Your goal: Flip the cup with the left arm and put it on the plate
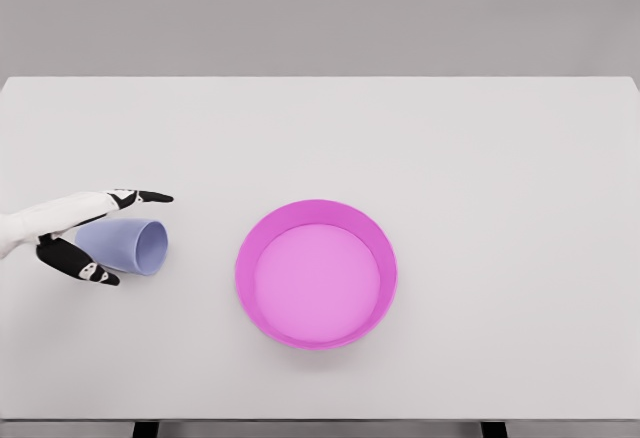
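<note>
A lavender cup (143,248) lies on its side on the white table, its mouth facing right toward the plate. My left hand (138,238) reaches in from the left edge and straddles the cup's base end. Its long fingers (140,197) stretch out straight just beyond the cup's far side, and the thumb (85,266) sits at the near lower-left side. The hand is open, spread around the cup rather than closed on it. The magenta plate (243,270), round with a raised rim, sits right of the cup near the table's middle. The right arm does not show.
The white table (480,158) spans the whole view, with its front edge at the bottom of the picture. A gap of about a cup's width separates the cup's mouth from the plate's rim.
</note>
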